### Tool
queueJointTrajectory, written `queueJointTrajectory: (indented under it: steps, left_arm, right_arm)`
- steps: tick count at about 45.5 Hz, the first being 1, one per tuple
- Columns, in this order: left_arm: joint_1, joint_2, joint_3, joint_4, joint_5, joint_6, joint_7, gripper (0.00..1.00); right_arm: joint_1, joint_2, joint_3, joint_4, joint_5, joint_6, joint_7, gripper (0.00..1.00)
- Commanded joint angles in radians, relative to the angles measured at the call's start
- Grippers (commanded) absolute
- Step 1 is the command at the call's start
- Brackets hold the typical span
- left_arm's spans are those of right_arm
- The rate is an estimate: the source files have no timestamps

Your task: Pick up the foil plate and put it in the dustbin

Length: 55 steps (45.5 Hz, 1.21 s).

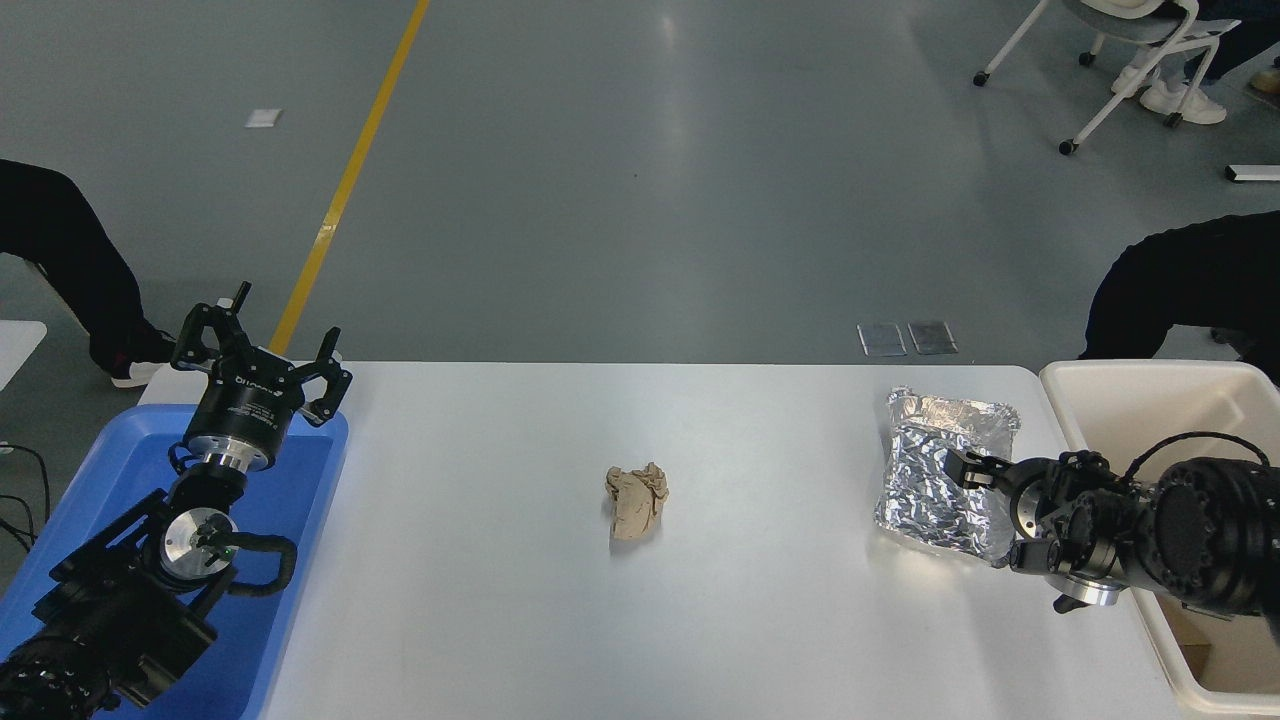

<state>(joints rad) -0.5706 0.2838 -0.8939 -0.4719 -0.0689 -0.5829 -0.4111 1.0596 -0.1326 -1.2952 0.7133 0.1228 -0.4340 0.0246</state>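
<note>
- One foil plate (pixel 935 478) lies on my counter (pixel 500 620), a single crinkled silver piece.
- One crumpled tan-brown paper wad (pixel 636 500) sits near the counter's middle.
- One cream-white dustbin (pixel 1130 395) stands at the counter's right end.
- One blue tray (pixel 300 520) sits at the counter's left end.
- I count two arms of mine, each with one tool: my left tool (pixel 262 362) over the blue tray, my right tool (pixel 968 468) at the foil plate.
- Two small grey tiles (pixel 906 338) lie side by side on the floor beyond the counter.
- One yellow line (pixel 350 175) runs across the floor.
- One wheeled chair (pixel 1130 60) shows at the top right.
</note>
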Motion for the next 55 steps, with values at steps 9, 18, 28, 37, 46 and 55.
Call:
queueJointTrajectory:
  steps: [9,18,28,37,46,55]
  left_arm:
    - [0.0,0.0,0.0,0.001,0.0,0.0,0.0,0.99]
    - [0.0,0.0,0.0,0.001,0.0,0.0,0.0,0.99]
    - [0.0,0.0,0.0,-0.001,0.0,0.0,0.0,0.99]
    - [0.0,0.0,0.0,-0.001,0.0,0.0,0.0,0.99]
    - [0.0,0.0,0.0,0.001,0.0,0.0,0.0,0.99]
    - [-0.002,0.0,0.0,0.001,0.0,-0.002,0.0,0.99]
  right_arm:
    - [-0.046,0.016,0.004,-0.009,-0.017,-0.032,0.001,0.75]
    - [-0.053,0.018,0.004,-0.005,-0.018,-0.032,0.001,0.45]
    - [-0.053,0.019,0.005,0.003,-0.018,-0.032,0.003,0.3]
    - [-0.052,0.019,0.005,0.008,-0.014,-0.028,0.005,0.09]
    - [-0.044,0.019,0.013,0.024,-0.012,-0.023,0.008,0.0]
    - [0.014,-0.008,0.034,0.067,-0.012,-0.023,0.008,0.0]
